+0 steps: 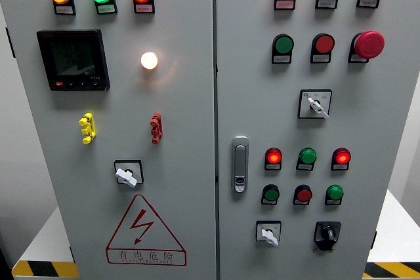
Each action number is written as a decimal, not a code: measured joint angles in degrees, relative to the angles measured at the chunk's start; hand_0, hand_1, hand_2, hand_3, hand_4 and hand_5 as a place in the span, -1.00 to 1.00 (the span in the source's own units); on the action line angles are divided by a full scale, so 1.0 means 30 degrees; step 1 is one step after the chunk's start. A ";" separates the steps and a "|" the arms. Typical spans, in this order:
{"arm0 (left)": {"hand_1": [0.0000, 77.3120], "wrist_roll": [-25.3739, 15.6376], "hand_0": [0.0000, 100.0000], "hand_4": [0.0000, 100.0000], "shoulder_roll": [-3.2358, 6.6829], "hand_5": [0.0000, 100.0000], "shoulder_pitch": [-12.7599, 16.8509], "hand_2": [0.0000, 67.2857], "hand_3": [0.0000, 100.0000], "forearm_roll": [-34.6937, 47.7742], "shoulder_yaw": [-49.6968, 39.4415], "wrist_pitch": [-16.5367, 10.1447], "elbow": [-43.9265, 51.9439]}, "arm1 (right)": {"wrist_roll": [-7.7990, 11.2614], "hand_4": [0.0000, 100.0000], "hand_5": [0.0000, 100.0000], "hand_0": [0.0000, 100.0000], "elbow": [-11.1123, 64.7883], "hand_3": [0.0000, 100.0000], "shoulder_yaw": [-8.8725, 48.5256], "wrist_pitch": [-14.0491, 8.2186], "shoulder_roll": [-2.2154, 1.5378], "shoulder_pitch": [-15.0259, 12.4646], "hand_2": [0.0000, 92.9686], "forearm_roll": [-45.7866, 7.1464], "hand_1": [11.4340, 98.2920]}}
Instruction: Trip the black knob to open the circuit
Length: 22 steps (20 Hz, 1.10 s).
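Black knob (327, 233) beside white selector (268, 235)

Around the black knob (327, 233), bare panel lies open to its right and below. A white-handled selector switch (269, 233) crowds its left, just beside it. Above it, close by, runs a row of three dark pushbuttons (302, 194). Farther left of the knob, well apart, the door handle (240, 164) protrudes.
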 measured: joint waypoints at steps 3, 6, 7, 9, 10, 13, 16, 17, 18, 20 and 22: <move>-1.00 -0.0001 -1.00 -0.81 0.0000 -0.83 -0.0001 -0.42 -0.47 0.0000 -0.0001 0.0000 0.0000 | 0.0022 -1.00 -0.84 0.35 -0.0001 -0.97 -0.0067 -0.0001 -0.0001 0.0250 -1.00 0.0288 -0.11; -1.00 0.0000 -1.00 -0.81 0.0000 -0.83 0.0000 -0.42 -0.47 0.0000 0.0000 0.0000 0.0000 | 0.0013 -1.00 -0.84 0.35 0.0045 -0.97 0.1265 0.0058 -0.0001 0.0307 -1.00 -0.0206 -0.11; -1.00 0.0000 -1.00 -0.81 0.0000 -0.83 0.0000 -0.42 -0.47 0.0000 0.0000 0.0000 0.0000 | -0.0033 -1.00 -0.84 0.34 0.0059 -0.97 0.2627 0.0301 0.0000 0.0274 -1.00 -0.1057 -0.11; -1.00 0.0000 -1.00 -0.81 0.0000 -0.83 0.0000 -0.42 -0.47 0.0000 0.0000 0.0000 0.0000 | -0.0166 -1.00 -0.85 0.34 -0.0005 -0.97 0.5863 0.1060 0.0008 -0.0097 -1.00 -0.4283 -0.11; -1.00 0.0000 -1.00 -0.81 0.0000 -0.83 -0.0001 -0.42 -0.47 0.0000 -0.0001 0.0000 0.0000 | -0.0227 -1.00 -0.85 0.34 -0.0034 -0.97 0.7519 0.1359 0.0007 -0.0314 -1.00 -0.6158 -0.11; -1.00 0.0000 -1.00 -0.81 0.0000 -0.83 0.0000 -0.42 -0.47 0.0000 0.0000 0.0000 0.0000 | -0.0675 -1.00 -0.85 0.34 0.0014 -0.97 1.0765 0.1847 0.0004 -0.0629 -1.00 -0.9622 -0.11; -1.00 0.0000 -1.00 -0.81 0.0000 -0.83 0.0000 -0.42 -0.47 0.0000 0.0000 0.0000 0.0000 | -0.0768 -1.00 -0.85 0.33 -0.0184 -0.97 1.0985 0.1965 -0.0041 -0.0691 -1.00 -0.9998 -0.11; -1.00 0.0000 -1.00 -0.81 0.0000 -0.83 0.0000 -0.42 -0.47 0.0000 0.0000 0.0000 0.0000 | -0.0735 -1.00 -0.85 0.33 -0.0304 -0.97 1.0944 0.2030 -0.0049 -0.0627 -1.00 -0.9898 -0.11; -1.00 0.0000 -1.00 -0.81 0.0000 -0.83 0.0000 -0.42 -0.47 0.0000 0.0000 0.0000 0.0000 | -0.0680 -1.00 -0.85 0.33 -0.0447 -0.97 1.0890 0.2146 -0.0058 -0.0524 -1.00 -0.9653 -0.11; -1.00 0.0000 -1.00 -0.81 0.0000 -0.83 0.0000 -0.42 -0.47 0.0000 0.0000 0.0000 0.0000 | -0.0642 -1.00 -0.86 0.33 -0.0652 -0.97 1.0791 0.2333 -0.0057 -0.0382 -1.00 -0.9164 -0.11; -1.00 0.0000 -1.00 -0.81 0.0000 -0.83 0.0000 -0.42 -0.47 0.0000 0.0000 0.0000 0.0000 | -0.0631 -1.00 -0.86 0.33 -0.0728 -0.97 1.0718 0.2390 -0.0043 -0.0172 -1.00 -0.8931 -0.11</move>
